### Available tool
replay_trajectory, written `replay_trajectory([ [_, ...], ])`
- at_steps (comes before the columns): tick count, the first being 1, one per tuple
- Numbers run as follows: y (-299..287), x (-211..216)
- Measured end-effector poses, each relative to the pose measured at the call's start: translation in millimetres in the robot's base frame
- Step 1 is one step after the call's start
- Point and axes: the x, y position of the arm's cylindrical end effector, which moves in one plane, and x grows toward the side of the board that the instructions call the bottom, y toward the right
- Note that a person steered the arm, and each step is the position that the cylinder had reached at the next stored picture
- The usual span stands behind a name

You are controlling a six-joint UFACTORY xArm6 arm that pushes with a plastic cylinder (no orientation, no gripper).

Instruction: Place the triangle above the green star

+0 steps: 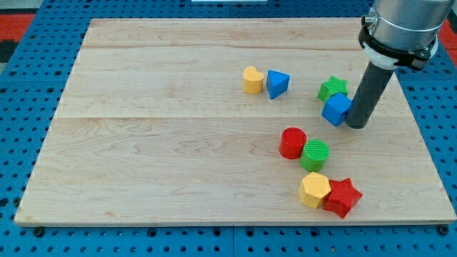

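Note:
The blue triangle (278,83) lies at the board's upper middle, touching a yellow heart (251,80) on its left. The green star (333,88) lies to its right, partly behind a blue cube (335,109) that touches its lower edge. My tip (356,124) rests on the board just right of the blue cube, touching or nearly touching it, and below right of the green star. The triangle is about a hundred pixels left of my tip.
A red cylinder (292,143) and a green cylinder (315,155) touch each other lower down. Below them a yellow hexagon (314,190) touches a red star (343,197). The wooden board (143,143) sits on a blue pegboard.

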Motion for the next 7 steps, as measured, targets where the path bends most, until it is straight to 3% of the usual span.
replay_trajectory([
  [1,-7,12],
  [3,-86,-13],
  [4,-35,-13],
  [5,-38,-17],
  [7,-136,-79],
])
